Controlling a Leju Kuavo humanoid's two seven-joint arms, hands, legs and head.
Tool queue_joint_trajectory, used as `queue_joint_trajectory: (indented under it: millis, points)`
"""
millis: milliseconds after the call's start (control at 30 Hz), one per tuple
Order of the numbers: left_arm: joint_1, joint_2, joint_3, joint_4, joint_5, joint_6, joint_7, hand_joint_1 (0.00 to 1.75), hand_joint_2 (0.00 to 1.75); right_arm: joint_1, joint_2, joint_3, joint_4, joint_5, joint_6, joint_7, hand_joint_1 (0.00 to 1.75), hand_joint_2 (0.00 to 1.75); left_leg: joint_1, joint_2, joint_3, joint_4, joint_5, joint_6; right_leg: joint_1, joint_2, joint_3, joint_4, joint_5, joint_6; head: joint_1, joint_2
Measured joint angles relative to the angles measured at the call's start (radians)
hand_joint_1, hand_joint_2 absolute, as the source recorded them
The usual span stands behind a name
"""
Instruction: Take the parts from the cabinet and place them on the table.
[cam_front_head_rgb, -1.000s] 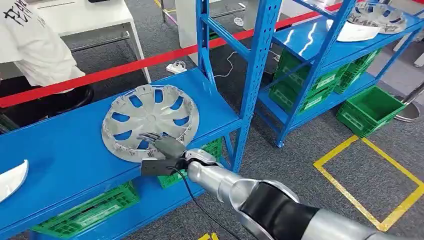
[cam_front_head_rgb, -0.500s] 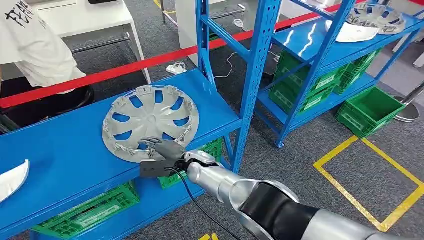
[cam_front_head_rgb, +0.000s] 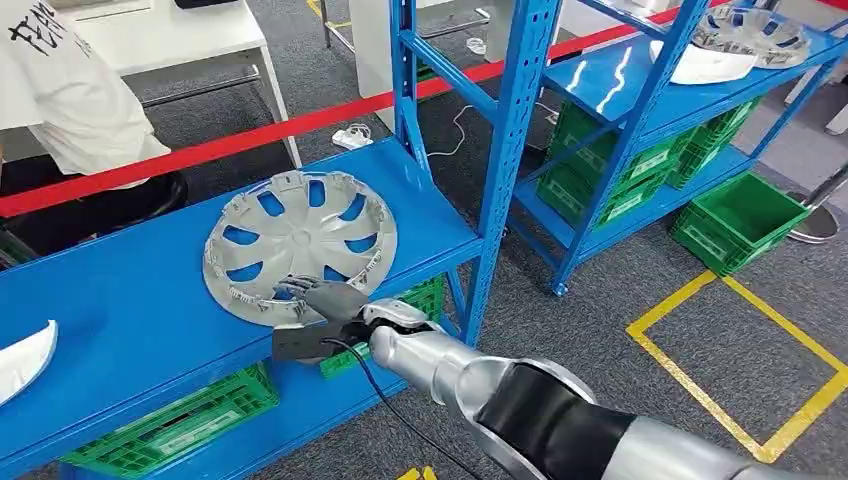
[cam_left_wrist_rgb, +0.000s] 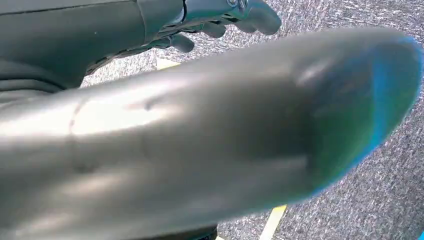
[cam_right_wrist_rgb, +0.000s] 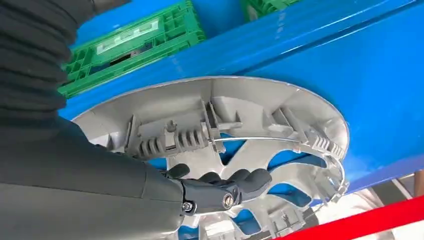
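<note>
Right arm (cam_front_head_rgb: 560, 420) extended forward and to the left from the lower right of the head view, silver forearm with a dark band near the elbow and a black cable trailing below the wrist. Right hand (cam_front_head_rgb: 318, 297) palm-down, dark fingers (cam_right_wrist_rgb: 240, 181) stretched out together and slightly curled; the thumb's position cannot be made out, so the grasp state is undetermined. Left hand (cam_left_wrist_rgb: 220, 20) seen from the wrist camera: fingers loosely apart and bent, nothing between them. A silver limb segment (cam_left_wrist_rgb: 200, 135) lies close across that view, blurred.
</note>
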Motion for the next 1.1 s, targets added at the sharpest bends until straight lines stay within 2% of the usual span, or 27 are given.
queue_joint_trajectory:
  millis: [200,233,267,300,1000,1033,1100]
  points:
    - [0.000,0.001,0.000,0.000,-0.005,0.000,-0.002,0.00,0.00,-0.002,0.002,0.011,0.000,0.014,-0.011,0.018,0.02,1.75,0.000,0.000,0.000,0.000,0.000,0.000,0.000,0.000,0.000,0.000,0.000,0.000,0.000,0.000]
    - [0.000,0.002,0.000,0.000,-0.007,0.000,-0.004,0.00,0.00,-0.003,0.002,0.013,0.000,0.017,-0.012,0.020,0.23,1.75,0.000,0.000,0.000,0.000,0.000,0.000,0.000,0.000,0.000,0.000,0.000,0.000,0.000,0.000]
    - [0.000,0.002,0.000,0.000,-0.009,0.000,-0.005,0.00,0.00,-0.003,0.002,0.015,0.000,0.019,-0.013,0.022,0.84,1.75,0.000,0.000,0.000,0.000,0.000,0.000,0.000,0.000,0.000,0.000,0.000,0.000,0.000,0.000]
    - [0.000,0.002,0.000,0.000,-0.010,-0.001,-0.006,0.00,0.00,-0.004,0.002,0.018,0.000,0.021,-0.014,0.028,1.75,1.75,0.000,0.000,0.000,0.000,0.000,0.000,0.000,0.000,0.000,0.000,0.000,0.000,0.000,0.000]
    - [-0.001,0.006,0.000,0.000,-0.031,0.002,-0.025,0.00,0.00,-0.030,0.002,0.035,0.000,0.042,-0.031,0.021,1.75,1.75,0.000,0.000,0.000,0.000,0.000,0.000,0.000,0.000,0.000,0.000,0.000,0.000,0.000,0.000]
    - [-0.001,0.007,0.000,0.000,-0.035,0.003,-0.024,0.00,1.75,-0.031,0.002,0.036,0.000,0.042,-0.031,0.018,1.75,1.75,0.000,0.000,0.000,0.000,0.000,0.000,0.000,0.000,0.000,0.000,0.000,0.000,0.000,0.000]
    - [-0.001,0.007,-0.004,0.000,-0.042,0.009,-0.024,0.00,1.75,-0.031,0.002,0.038,0.000,0.044,-0.031,0.014,1.75,1.75,0.000,0.000,0.000,0.000,0.000,0.000,0.000,0.000,0.000,0.000,0.000,0.000,0.000,0.000]
